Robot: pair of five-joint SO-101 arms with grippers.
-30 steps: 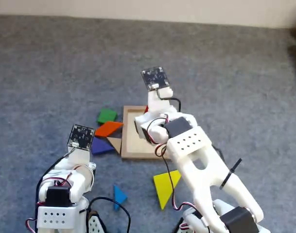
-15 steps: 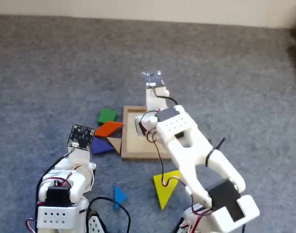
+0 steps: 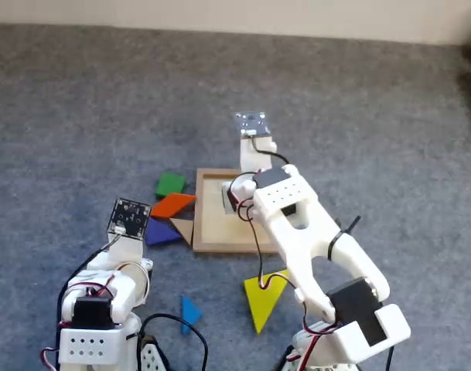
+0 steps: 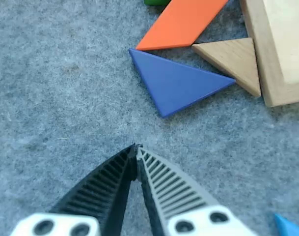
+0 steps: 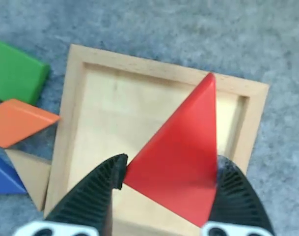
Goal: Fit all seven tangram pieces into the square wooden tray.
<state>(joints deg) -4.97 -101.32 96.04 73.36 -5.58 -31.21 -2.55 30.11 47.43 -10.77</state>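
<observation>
The tray point(image 5: 139, 69) was pale wood. Pieces showed as a red triangle point(image 5: 183, 152), green square point(image 5: 16, 73), orange parallelogram point(image 5: 19, 123), dark blue triangle point(image 4: 178, 83), tan triangle point(image 4: 232, 56) and yellow triangle point(image 3: 264, 300), on a mottled grey carpet point(image 3: 104, 100).

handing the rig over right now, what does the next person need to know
Left claw: shut, empty, above the carpet near the blue triangle.
Right claw: shut on the red triangle, over the wooden tray.
Done: no piece seated yet.
Left: seat red triangle; then green square, orange parallelogram, wooden triangle and blue triangle beside the tray; yellow triangle and small light-blue triangle farther from it.
</observation>
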